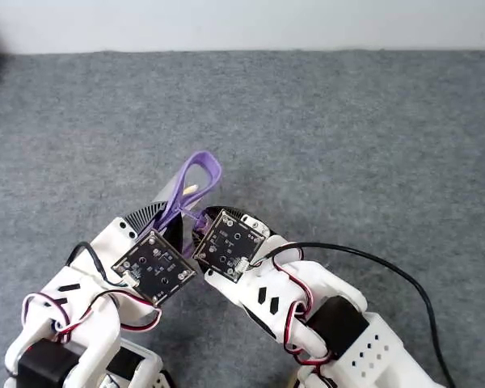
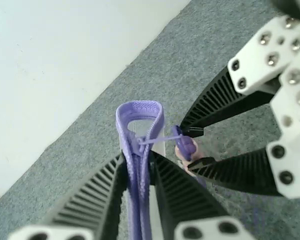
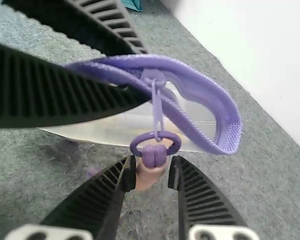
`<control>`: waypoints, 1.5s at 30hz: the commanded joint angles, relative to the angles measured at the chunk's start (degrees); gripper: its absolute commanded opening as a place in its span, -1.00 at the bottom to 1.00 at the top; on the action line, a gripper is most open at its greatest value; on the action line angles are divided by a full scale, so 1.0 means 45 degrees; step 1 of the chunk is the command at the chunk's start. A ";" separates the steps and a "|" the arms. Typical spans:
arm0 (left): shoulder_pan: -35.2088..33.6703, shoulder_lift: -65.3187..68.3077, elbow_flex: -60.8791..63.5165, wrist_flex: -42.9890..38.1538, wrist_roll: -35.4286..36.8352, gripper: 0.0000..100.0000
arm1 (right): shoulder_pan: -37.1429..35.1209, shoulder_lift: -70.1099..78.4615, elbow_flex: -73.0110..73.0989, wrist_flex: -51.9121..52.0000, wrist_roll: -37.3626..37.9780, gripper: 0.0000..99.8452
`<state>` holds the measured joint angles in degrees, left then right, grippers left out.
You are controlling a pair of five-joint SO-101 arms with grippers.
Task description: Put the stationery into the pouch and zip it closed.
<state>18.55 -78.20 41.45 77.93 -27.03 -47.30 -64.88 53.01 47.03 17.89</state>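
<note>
The pouch has a clear body and a purple zipper band, and it is held up off the grey mat between the two arms. My left gripper is shut on the zipper band, which runs between its black ribbed fingers. The mouth of the pouch gapes in a loop past the slider. My right gripper is part open around the purple zipper pull, which hangs from the slider on a thin cord. The same pull sits at the right gripper's tips in the left wrist view. Something pale pink shows behind the pull.
The grey mat stretches open to the back and both sides, and ends at a white wall. A black cable trails from the arm on the right. A small teal thing lies far off by the wall.
</note>
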 commanded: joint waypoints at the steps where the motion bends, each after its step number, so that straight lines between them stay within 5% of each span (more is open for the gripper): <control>1: -0.0176 0.0078 -0.0225 0.0000 0.0000 -0.98 | -0.0029 -0.0068 -0.0645 0.0010 -0.0059 -0.77; 17: -0.0176 0.0078 -0.0225 0.0000 0.0000 -0.98 | -0.0029 0.0029 -0.0567 0.0068 -0.0098 -0.77; 22: -0.0176 0.0078 -0.0225 0.0000 0.0000 -0.98 | -0.0029 0.0029 -0.0567 -0.0049 -0.0098 -0.99; 27: -0.0176 0.0078 -0.0225 0.0000 0.0000 -0.98 | -0.0010 0.0029 -0.0567 -0.0029 -0.0098 -0.96; 37: -0.0176 0.0000 -0.0225 0.0020 0.0000 -0.98 | 0.2217 0.0322 -0.0567 -0.0166 0.0469 -0.98; 45: -0.0176 0.0000 -0.0244 0.0020 -0.0020 -0.98 | 0.4620 0.2901 -0.0606 -0.2549 0.0977 -0.99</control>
<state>18.64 -77.49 41.54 77.32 -27.38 -32.53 -56.88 51.25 38.42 21.58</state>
